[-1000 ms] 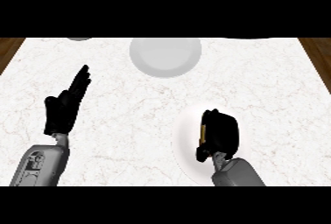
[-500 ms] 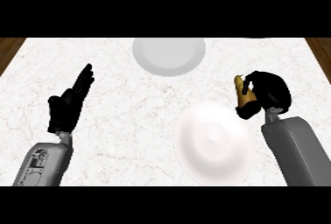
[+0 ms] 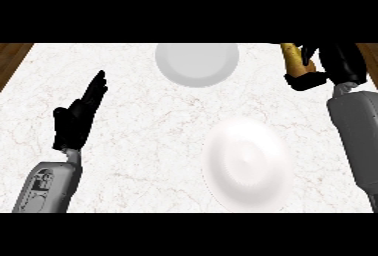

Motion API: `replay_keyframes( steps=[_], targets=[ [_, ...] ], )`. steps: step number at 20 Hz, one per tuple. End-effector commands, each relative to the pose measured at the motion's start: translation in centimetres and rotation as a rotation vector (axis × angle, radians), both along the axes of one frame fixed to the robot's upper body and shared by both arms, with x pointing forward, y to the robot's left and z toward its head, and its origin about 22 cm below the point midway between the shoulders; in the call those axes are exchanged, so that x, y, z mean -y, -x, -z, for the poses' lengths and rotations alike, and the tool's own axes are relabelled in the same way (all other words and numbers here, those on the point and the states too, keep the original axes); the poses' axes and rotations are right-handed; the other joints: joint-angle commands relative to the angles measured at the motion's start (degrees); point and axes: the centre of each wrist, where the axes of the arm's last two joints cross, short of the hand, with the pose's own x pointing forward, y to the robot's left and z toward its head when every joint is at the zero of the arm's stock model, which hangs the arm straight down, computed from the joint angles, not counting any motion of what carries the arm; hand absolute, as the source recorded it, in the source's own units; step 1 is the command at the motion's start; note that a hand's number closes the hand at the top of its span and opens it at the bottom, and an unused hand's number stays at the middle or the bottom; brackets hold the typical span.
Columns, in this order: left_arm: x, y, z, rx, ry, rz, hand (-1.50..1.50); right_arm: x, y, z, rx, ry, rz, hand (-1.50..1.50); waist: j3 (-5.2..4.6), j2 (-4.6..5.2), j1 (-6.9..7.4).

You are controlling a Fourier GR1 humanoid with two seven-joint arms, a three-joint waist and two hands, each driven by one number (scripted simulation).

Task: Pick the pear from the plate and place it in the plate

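Pear (image 3: 293, 59) noted at upper right of frame, enclosed by the curled fingers of the right hand (image 3: 341, 60). Only its golden-brown upper part is seen past the black fingers.

White plate (image 3: 247, 165) at lower right is seen bare, well apart from the pear. Grey plate (image 3: 196, 64) at top centre also carries nothing.

Left hand (image 3: 76, 120) is recorded at left of frame, fingers straight and released, resting over the counter (image 3: 133, 165).

Step judged to be the carry: pick done, placement not yet made. The pear is held to the right of the grey plate, not above it.

Next move, as judged: the pear is to be brought leftward over the grey plate, lowered close to its surface, and the fingers released only once it is centred, since a pear may roll.
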Motion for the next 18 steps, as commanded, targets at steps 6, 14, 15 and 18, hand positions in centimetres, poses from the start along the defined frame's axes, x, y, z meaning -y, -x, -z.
replay_keyframes(
  steps=[6, 14, 15, 18],
  targets=[
    [-0.4, -0.5, 0.1, -0.004, -0.004, -0.010, 0.00, -6.3, -4.9, -3.6, 0.033, -0.150, -0.212, 1.50, -0.11, -0.15, -0.05],
    [0.1, -0.5, 0.0, -0.003, 0.007, 0.011, 0.00, -13.1, -6.4, -2.1, -0.066, -0.191, -0.274, 1.50, -0.13, 0.22, 0.60],
    [1.8, 0.3, 0.8, -0.002, 0.007, 0.024, 0.00, -13.1, -6.4, -1.7, -0.040, -0.201, -0.267, 1.50, -0.10, 0.67, 1.86],
    [0.4, -1.1, -1.5, 0.028, -0.007, 0.027, 0.00, -14.5, -6.5, -1.0, -0.085, -0.192, -0.271, 1.50, -0.11, 0.83, 2.04]
  ],
)
